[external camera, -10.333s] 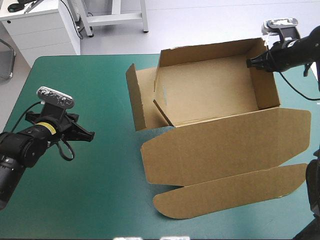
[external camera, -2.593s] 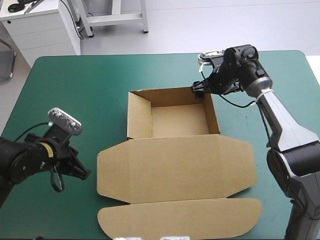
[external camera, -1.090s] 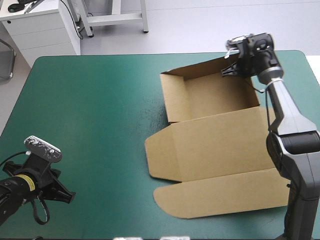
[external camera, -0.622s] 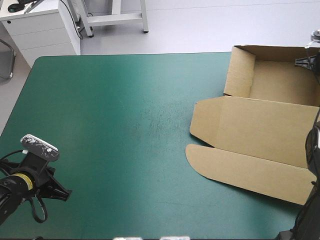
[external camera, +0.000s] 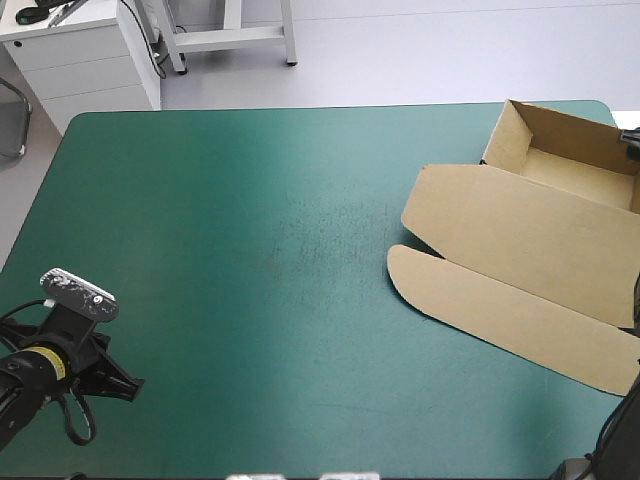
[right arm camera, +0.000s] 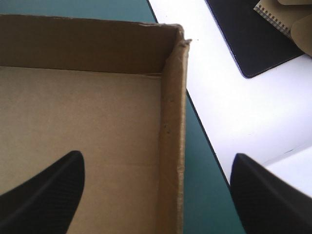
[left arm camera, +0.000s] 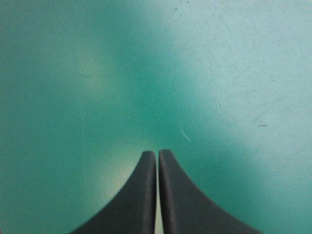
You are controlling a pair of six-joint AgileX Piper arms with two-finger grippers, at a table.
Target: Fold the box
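- Left gripper (external camera: 120, 383): low at the table's (external camera: 230, 220) near left corner, well apart from the box. In my left wrist view its black fingers (left arm camera: 141, 195) are pressed together into one pointed arch, with nothing held.
- Under and ahead of that gripper I see only the teal-green cover (left arm camera: 219, 73), marked by a few fine scratches.
- The box (external camera: 520, 230) is on the table's right side, toward the far right corner, and lies at an angle to the table's edges. Its right part runs past the edge of my high view.
- Nearest part of the box: the rounded tuck flap (external camera: 500, 315), flat on the cover.
- Next: the lid (external camera: 520, 225), also flat, joined to the flap along a crease.
- Beyond the lid: the open tray (external camera: 575, 170), walls raised, its far left corner close to the table's far edge.
- Right gripper (right arm camera: 157, 161): at the tray's far right end. Its fingers (right arm camera: 44, 195) are spread wide, one over the tray's floor (right arm camera: 73, 107) and the other outside the tray.
- A raised side wall (right arm camera: 173, 122) stands between those fingers. I cannot tell that either finger touches it.
- Outside that wall, a narrow strip of cover runs to the table's edge.
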